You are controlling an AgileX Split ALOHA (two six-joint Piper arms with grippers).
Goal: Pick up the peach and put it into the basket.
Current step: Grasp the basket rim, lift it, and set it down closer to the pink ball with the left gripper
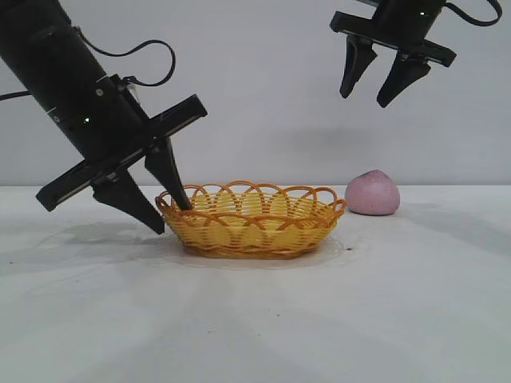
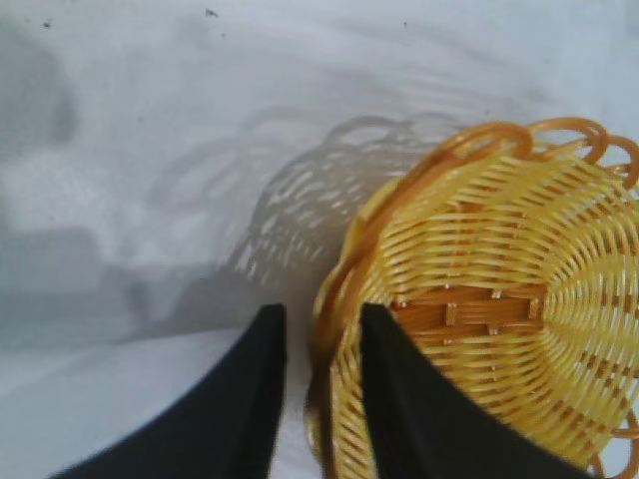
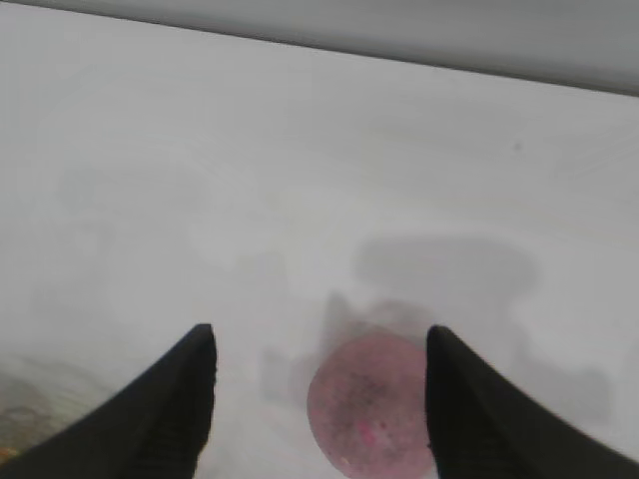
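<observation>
Left gripper (image 1: 172, 217) low at the left end of the basket (image 1: 251, 219), jaws apart and straddling its rim, 1 inside, 1 outside. Peach (image 1: 372, 193) sits on the table (image 1: 255, 319) right of the basket. Right gripper (image 1: 371, 100) hangs above the peach, jaws apart, empty.

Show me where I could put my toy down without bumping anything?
The wide bare table in front of the basket is free, and so is the stretch right of the peach. It is crowded at the basket's left rim, where the left gripper straddles it. The right gripper hangs open above the peach.
</observation>
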